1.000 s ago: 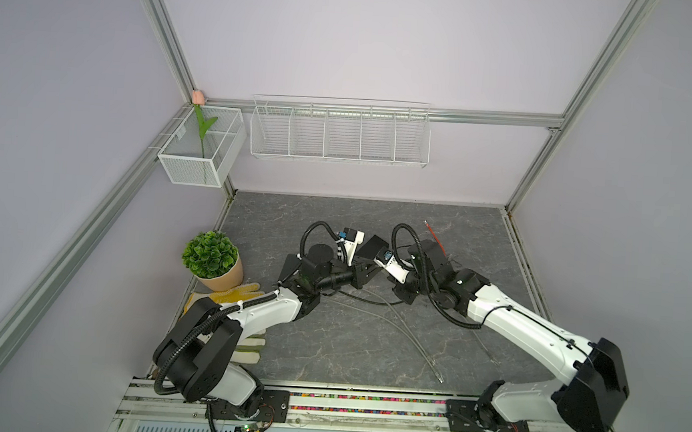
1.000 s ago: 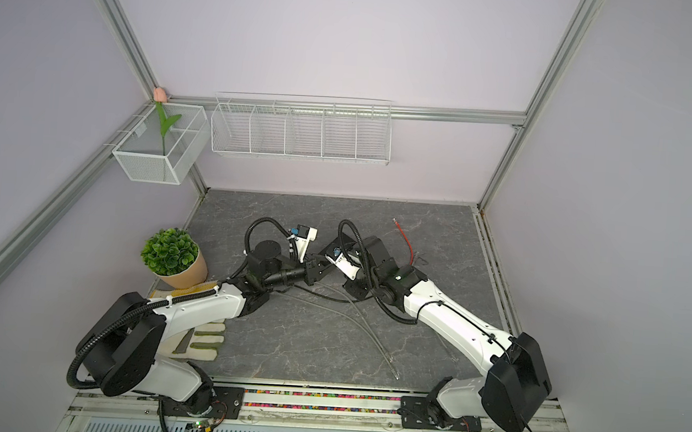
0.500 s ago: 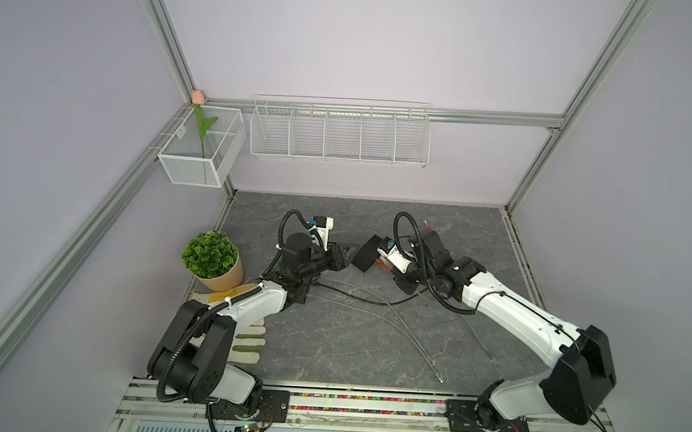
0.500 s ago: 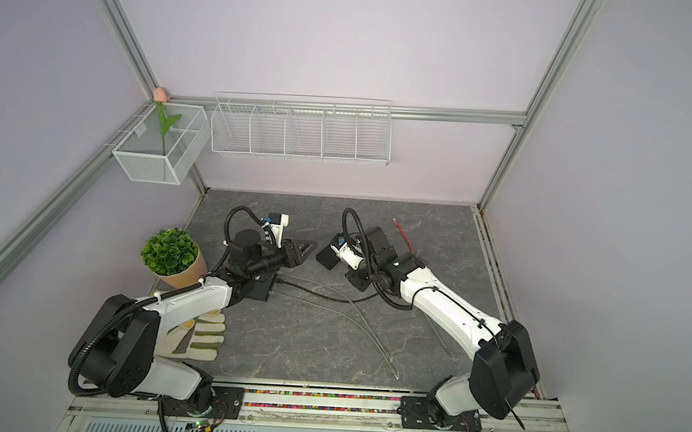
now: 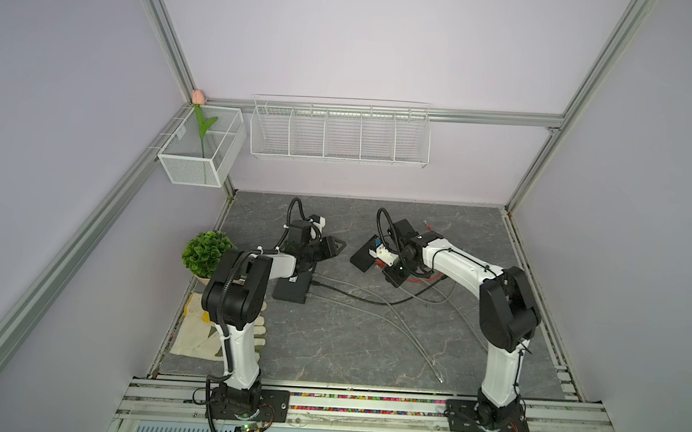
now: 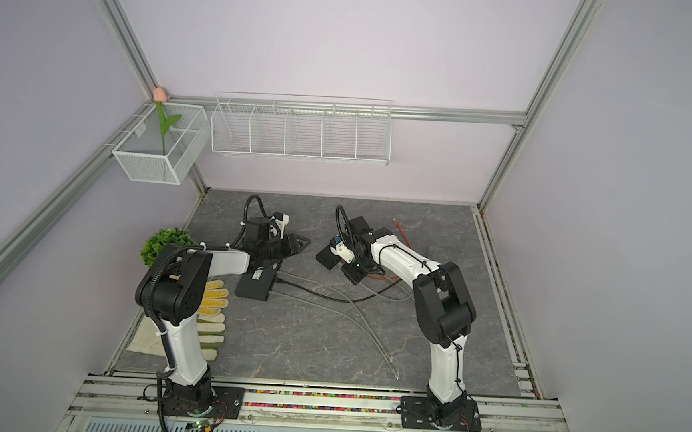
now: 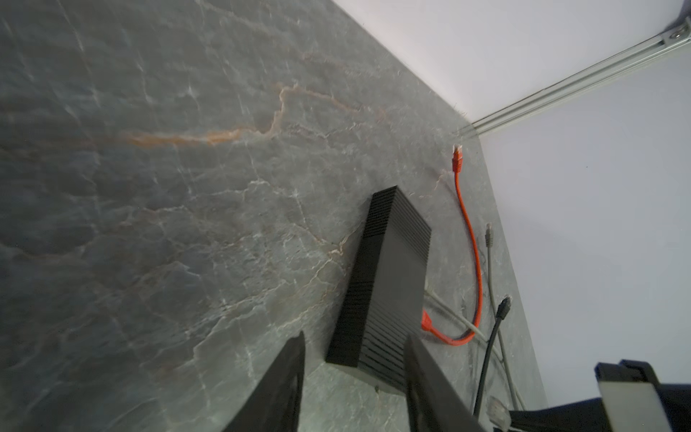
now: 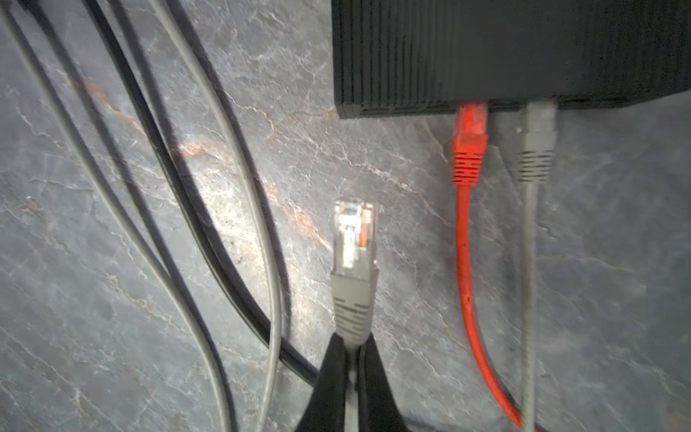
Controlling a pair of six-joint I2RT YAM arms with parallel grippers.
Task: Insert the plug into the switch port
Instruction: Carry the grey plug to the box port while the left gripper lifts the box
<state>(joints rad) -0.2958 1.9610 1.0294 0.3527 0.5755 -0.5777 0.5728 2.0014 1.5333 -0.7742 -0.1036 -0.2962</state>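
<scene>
A grey-booted clear plug [image 8: 353, 243] is pinched in the right gripper [image 8: 351, 346] near the black ribbed switch [image 8: 504, 56]; the left gripper [image 7: 355, 338] is spread, empty.

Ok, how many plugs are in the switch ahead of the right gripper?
2: a red plug, a grey plug beside it. The switch runs off frame; more may be hidden.

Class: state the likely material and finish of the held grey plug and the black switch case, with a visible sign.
Grey plug: clear glossy plastic tip, wires showing through; matte, ribbed, rubbery-looking boot. Switch case: probably matte black plastic, finely ribbed.
</scene>
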